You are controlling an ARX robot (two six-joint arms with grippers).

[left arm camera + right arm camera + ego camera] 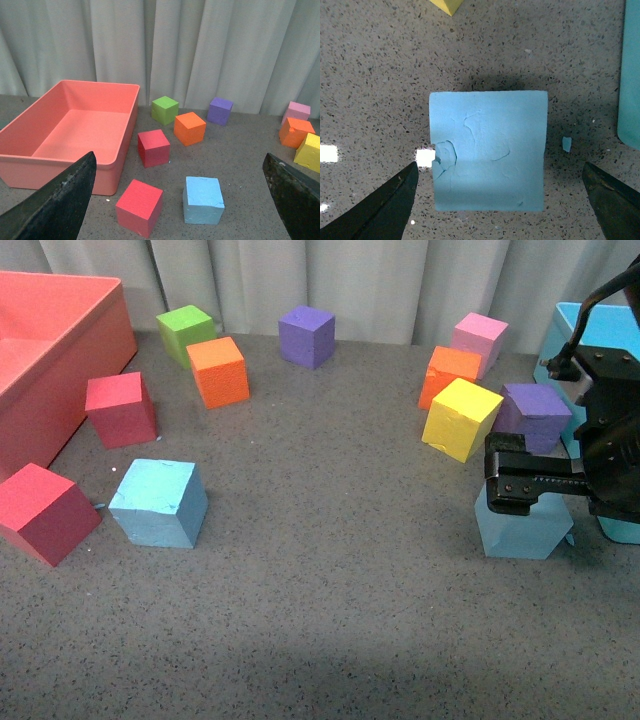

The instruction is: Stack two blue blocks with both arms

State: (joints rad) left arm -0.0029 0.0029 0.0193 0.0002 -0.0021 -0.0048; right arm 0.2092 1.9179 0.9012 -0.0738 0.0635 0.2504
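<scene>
Sky-blue foam cubes sit well apart on my grey counter (330,580): left cube (158,502) lower left of frame, right cube (522,530) lower right, under my right hand (525,490).

Left wrist: left hand (179,165) spread, left cube (203,200) ahead, unreached.

Right wrist: fingers (385,210) apart either side of the right cube (490,150), poised to close, I judge.

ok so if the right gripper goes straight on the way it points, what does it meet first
Most likely the blue block, centred between the open fingers of the right gripper, nothing in between. How far off is unclear.
</scene>
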